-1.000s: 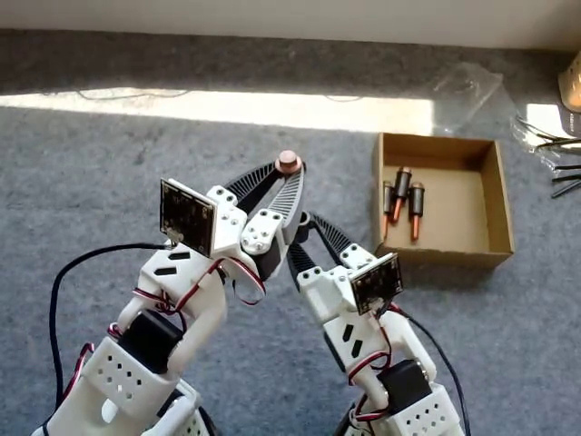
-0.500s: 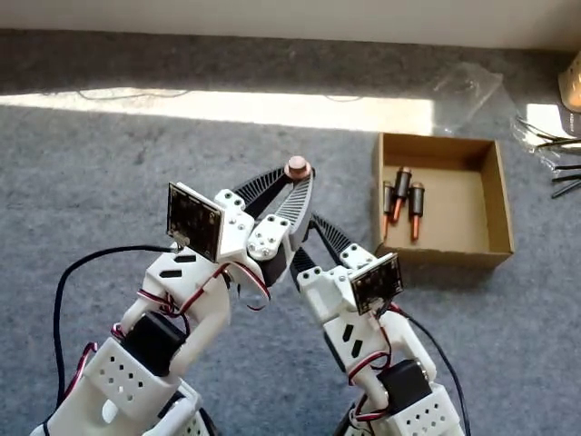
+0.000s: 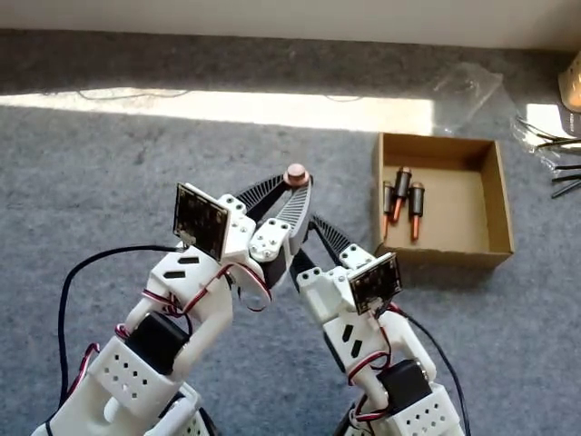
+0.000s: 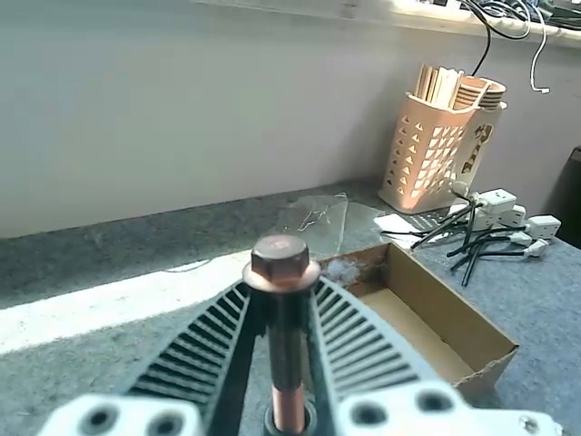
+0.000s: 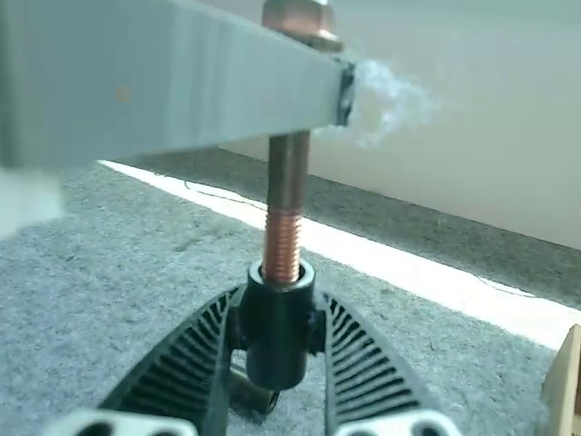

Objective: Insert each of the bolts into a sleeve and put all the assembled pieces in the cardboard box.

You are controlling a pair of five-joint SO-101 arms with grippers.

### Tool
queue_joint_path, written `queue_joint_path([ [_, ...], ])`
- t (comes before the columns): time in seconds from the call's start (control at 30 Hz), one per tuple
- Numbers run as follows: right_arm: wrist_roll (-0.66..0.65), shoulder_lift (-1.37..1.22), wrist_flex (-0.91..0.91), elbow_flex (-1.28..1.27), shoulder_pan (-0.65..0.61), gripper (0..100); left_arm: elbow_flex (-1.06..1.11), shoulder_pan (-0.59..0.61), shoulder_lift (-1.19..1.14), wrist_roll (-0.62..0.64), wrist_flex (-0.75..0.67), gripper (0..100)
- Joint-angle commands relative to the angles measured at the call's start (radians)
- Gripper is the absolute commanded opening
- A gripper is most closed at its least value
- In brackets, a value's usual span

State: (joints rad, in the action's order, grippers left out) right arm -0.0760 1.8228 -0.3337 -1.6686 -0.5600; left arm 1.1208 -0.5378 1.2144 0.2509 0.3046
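The left gripper (image 4: pixel 281 291) pinches the bolt (image 4: pixel 280 260) below its head. The right gripper (image 5: pixel 278 309) clamps the sleeve (image 5: pixel 275 343) upright, left of the box (image 3: pixel 501 195). The bolt should go straight down, axes in line.

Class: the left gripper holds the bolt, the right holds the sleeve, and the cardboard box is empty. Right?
No. The high view shows three assembled pieces in the cardboard box. The left gripper does hold the bolt, the right gripper the sleeve.

Grey carpet (image 3: pixel 109 182) carries a cardboard box (image 3: pixel 445 256) and clear plastic bag (image 3: pixel 467 84).
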Motion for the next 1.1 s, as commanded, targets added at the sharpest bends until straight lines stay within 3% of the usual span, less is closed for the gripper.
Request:
queue_joint_path([
  [0.0,-0.015,-0.001,-0.001,-0.151,0.010,0.5,0.002,-0.016,0.015,0.017,-0.003,1],
  [0.3,-0.015,0.001,-0.001,-0.151,0.013,0.5,0.131,-0.015,0.021,0.017,-0.006,1],
  [0.7,-0.015,0.002,-0.001,-0.151,0.013,0.5,0.134,-0.010,0.021,0.017,-0.006,2],
  [0.93,-0.015,0.002,-0.001,-0.151,0.013,0.5,0.140,-0.010,0.021,0.018,-0.006,23],
  [1.07,-0.015,0.002,-0.001,-0.151,0.013,0.5,0.136,-0.010,0.021,0.018,-0.006,26],
])
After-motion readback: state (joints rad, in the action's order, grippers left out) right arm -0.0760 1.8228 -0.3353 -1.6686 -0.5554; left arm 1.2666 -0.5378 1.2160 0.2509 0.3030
